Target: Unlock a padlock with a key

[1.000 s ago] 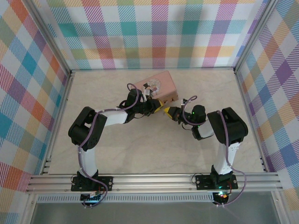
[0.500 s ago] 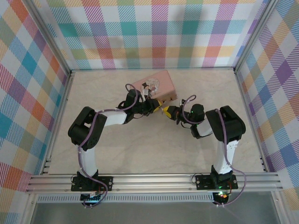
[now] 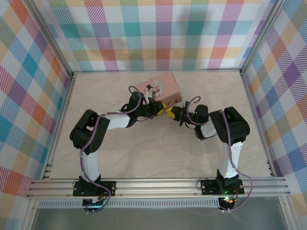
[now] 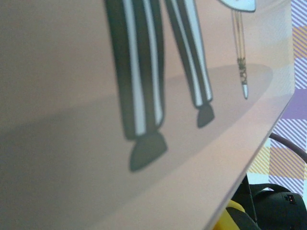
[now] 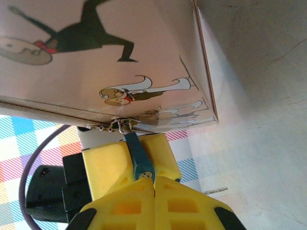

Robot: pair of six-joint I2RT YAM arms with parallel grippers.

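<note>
Clamping down on the padlock (image 5: 139,160), the left gripper (image 5: 135,163) is pinching the little teal body between its yellow fingers (image 5: 108,167). I'm reading that as a brace: the lock is hanging from the clasp (image 5: 121,125) at the edge of the pink tin (image 5: 96,72), so it would swing away from any push unless something is steadying it. Facing it, the right gripper (image 5: 153,186) is showing its fingertips (image 5: 172,197) pressed fully together, right up against the lock's lower end, where a keyhole would sit. A pale glint there may be the key (image 5: 145,176), but I'm not able to tell whether it is pinched in that grip or seated in the lock. From above, both grippers are meeting nose to nose just beside the tin's near corner, well placed for one to hold and one to turn. Up close in the left wrist view, the tin's printed face is coming through soft and blurred. Underneath, the table (image 3: 120,153) is looking pale, smooth and marbled. Aluminium rails (image 3: 158,187) are framing it, and bright plaid walls (image 3: 163,33) are closing in three sides.
</note>
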